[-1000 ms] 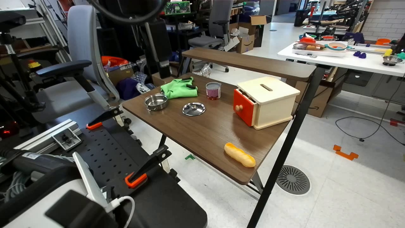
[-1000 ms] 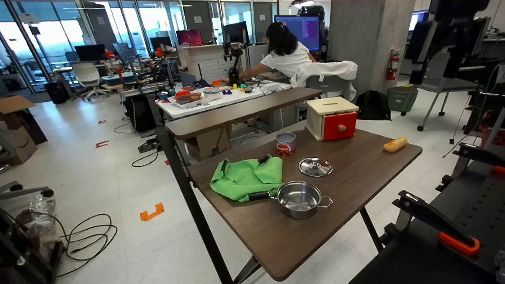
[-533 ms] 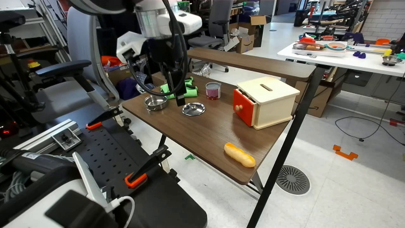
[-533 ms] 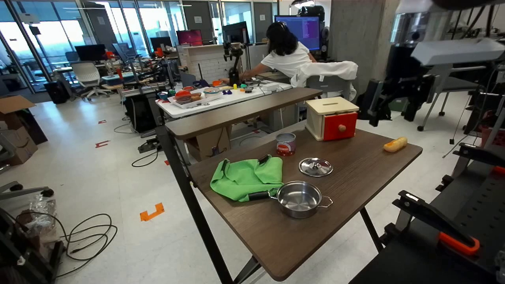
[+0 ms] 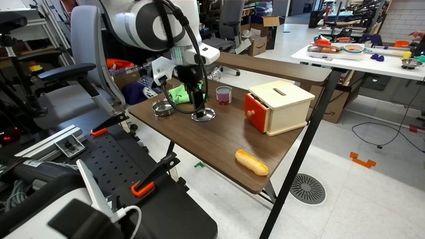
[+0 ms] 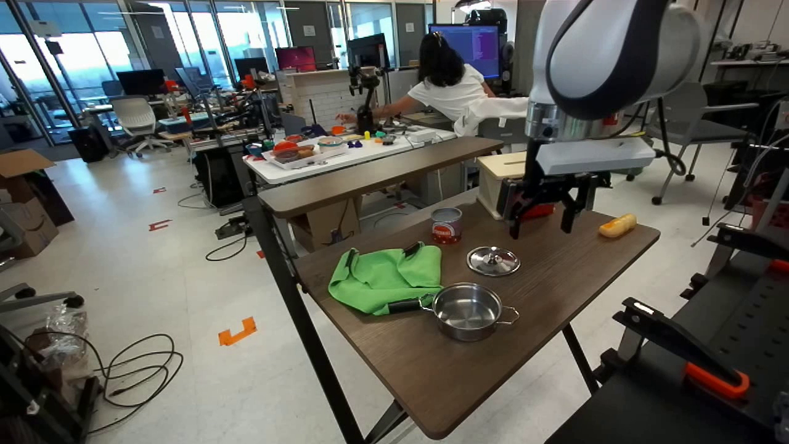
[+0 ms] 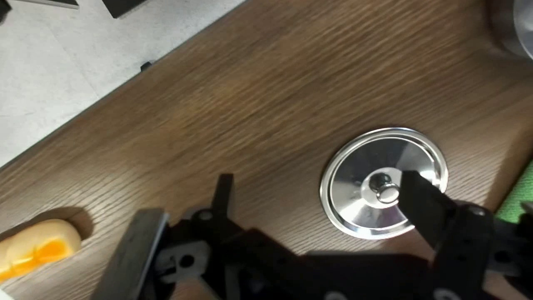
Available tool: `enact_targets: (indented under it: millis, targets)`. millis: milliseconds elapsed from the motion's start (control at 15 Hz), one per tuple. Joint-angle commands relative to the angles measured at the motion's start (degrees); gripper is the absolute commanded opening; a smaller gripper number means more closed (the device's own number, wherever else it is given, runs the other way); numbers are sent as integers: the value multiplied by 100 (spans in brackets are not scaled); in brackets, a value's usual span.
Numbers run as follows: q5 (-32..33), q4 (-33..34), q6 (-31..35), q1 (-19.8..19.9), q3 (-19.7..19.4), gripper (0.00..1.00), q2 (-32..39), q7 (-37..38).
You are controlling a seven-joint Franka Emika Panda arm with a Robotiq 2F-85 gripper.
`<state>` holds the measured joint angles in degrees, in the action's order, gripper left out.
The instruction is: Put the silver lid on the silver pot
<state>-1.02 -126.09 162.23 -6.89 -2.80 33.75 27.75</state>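
The silver lid lies flat, knob up, on the brown table, in both exterior views and in the wrist view. The silver pot stands upright and uncovered beside it; only its edge shows at the top right of the wrist view. My gripper is open and empty, above the table close to the lid. In the wrist view my gripper has its right finger overlapping the lid beside the knob, with the left finger over bare wood. In an exterior view my gripper hides part of the lid.
A green cloth with black handles lies against the pot's handle. A can stands behind the lid. A wooden box with a red drawer and a toy bread are farther along. A raised shelf runs along one table edge.
My arm has come down from above toward the table and across toward the lid, with the gripper staying open. The lid, the pot and the other table objects have not moved.
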Motion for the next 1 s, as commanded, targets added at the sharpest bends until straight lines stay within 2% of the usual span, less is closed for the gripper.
enact_targets:
  millis: [0,200,933]
  targets:
    - [-245,194,-31,-191,-123,100,176,-114]
    - [-263,528,-35,-301,-183,100,496,-44]
    - [-290,595,-126,-238,-152,100,524,-94]
